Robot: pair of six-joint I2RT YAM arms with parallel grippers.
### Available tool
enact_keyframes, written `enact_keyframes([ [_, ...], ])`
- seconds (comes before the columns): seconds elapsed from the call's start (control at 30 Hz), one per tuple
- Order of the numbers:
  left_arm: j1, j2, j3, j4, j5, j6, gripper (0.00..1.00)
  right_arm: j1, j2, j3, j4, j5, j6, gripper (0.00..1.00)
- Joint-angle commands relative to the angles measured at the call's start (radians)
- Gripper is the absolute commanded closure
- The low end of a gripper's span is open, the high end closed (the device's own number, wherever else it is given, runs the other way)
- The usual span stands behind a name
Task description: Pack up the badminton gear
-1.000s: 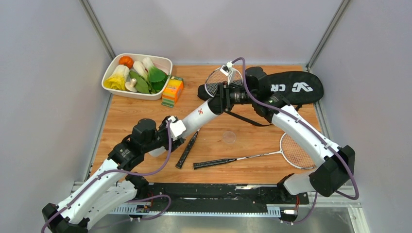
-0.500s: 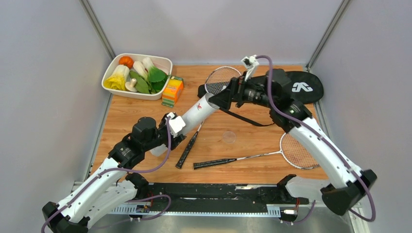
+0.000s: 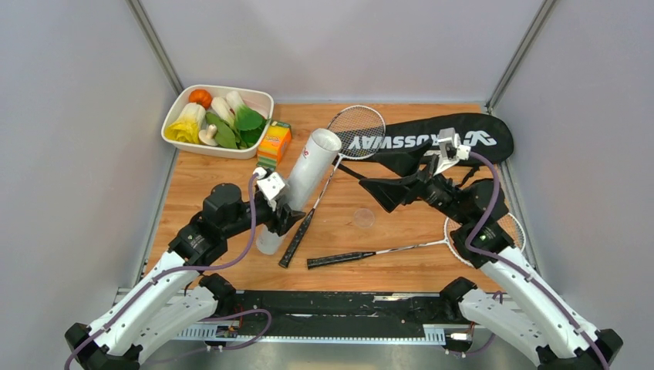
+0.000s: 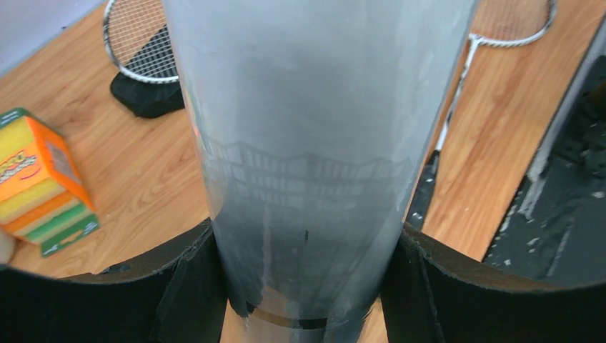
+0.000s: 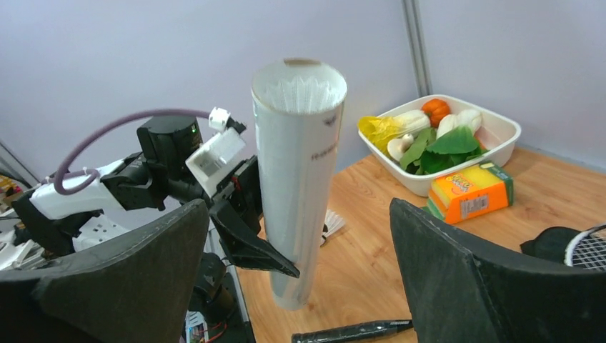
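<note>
My left gripper [image 3: 281, 220] [image 4: 307, 275] is shut on the lower part of the long white tube [image 3: 305, 177] [image 4: 307, 143], which stands tilted with its open top up. White feathers of a shuttlecock [image 5: 300, 91] show inside that top. A second shuttlecock [image 5: 331, 223] lies on the table behind the tube. My right gripper [image 3: 379, 194] [image 5: 299, 214] is open and empty, apart from the tube to its left. One racket [image 3: 356, 129] lies beside the tube. The other racket [image 3: 385, 251] lies near the front, its head partly under my right arm. The black CROSSWAY bag [image 3: 455, 137] lies at the back right.
A white dish of toy vegetables [image 3: 179, 137] sits at the back left with an orange-and-green box [image 3: 274, 144] beside it. A clear round lid [image 3: 362, 217] lies mid-table. Grey walls close both sides; a black rail [image 3: 347, 304] runs along the near edge.
My right gripper opened wide and drew back from the tube's top up and to the right, uncovering more of the bag. The tube, still held by my left gripper, now stands steeper.
</note>
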Motion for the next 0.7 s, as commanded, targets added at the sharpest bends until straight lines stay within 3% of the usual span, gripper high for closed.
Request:
enact_keyframes([
  [0.0,0.001,0.000,0.043,0.170,0.100,-0.157,0.30,0.035,0.041,-0.048,0.244,-0.043,0.060,0.00],
  [0.33,0.001,0.008,0.008,0.302,0.160,-0.283,0.29,0.246,0.287,-0.008,0.397,0.084,0.061,0.00],
  [0.67,0.001,0.014,-0.013,0.363,0.201,-0.338,0.26,0.340,0.492,0.065,0.523,0.168,0.048,0.02],
])
